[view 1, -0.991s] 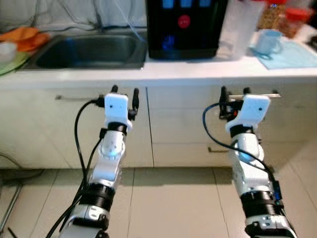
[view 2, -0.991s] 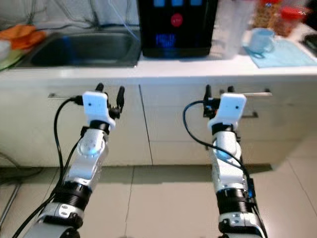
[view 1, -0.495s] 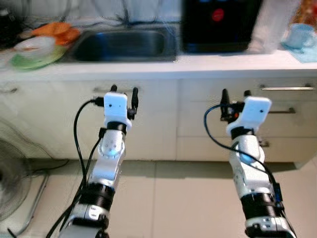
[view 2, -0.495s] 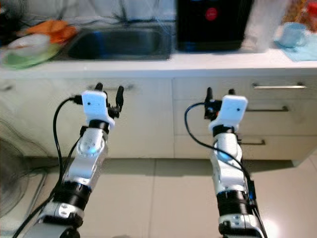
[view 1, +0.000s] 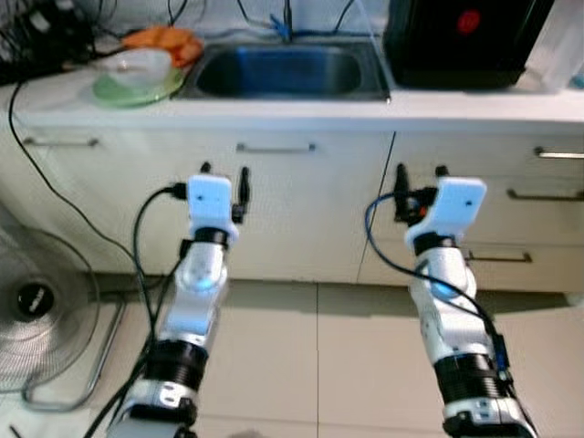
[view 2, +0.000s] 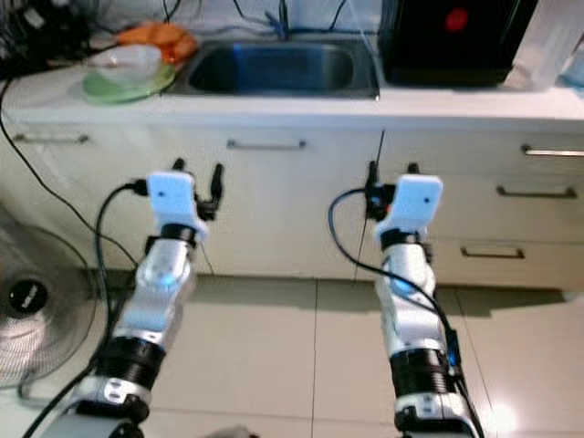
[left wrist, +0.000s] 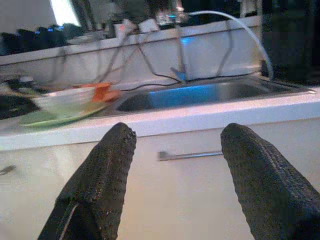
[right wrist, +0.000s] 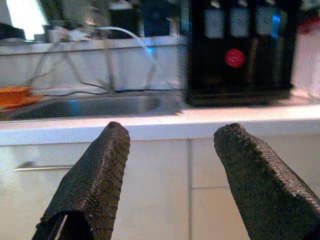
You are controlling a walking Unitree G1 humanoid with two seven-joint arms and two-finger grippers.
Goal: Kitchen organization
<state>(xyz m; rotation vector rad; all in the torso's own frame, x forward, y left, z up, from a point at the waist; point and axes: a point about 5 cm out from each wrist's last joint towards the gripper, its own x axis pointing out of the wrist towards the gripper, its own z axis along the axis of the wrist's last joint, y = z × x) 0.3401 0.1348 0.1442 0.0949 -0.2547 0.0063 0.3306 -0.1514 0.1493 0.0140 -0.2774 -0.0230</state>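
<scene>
A steel sink (view 1: 283, 71) is set in the white counter (view 1: 274, 108) ahead of me. Left of it sit a green plate (view 1: 137, 89) carrying a clear bowl (view 1: 135, 66), with an orange cloth (view 1: 166, 40) behind. Right of the sink stands a black appliance (view 1: 465, 41) with a red button. My left gripper (view 1: 224, 173) is raised before the cabinet front, open and empty. My right gripper (view 1: 420, 175) is held at the same height, open with nothing between its fingers.
White cabinet doors and drawers with bar handles (view 1: 276, 147) run under the counter. A floor fan (view 1: 41, 306) stands low at the left, with black cables (view 1: 46, 173) hanging over the counter edge. Beige tiled floor (view 1: 319, 347) lies below.
The whole scene has slid to the right, so the camera has turned left. The plate, cables and fan have come into sight. Both grippers hold the same raised, open pose.
</scene>
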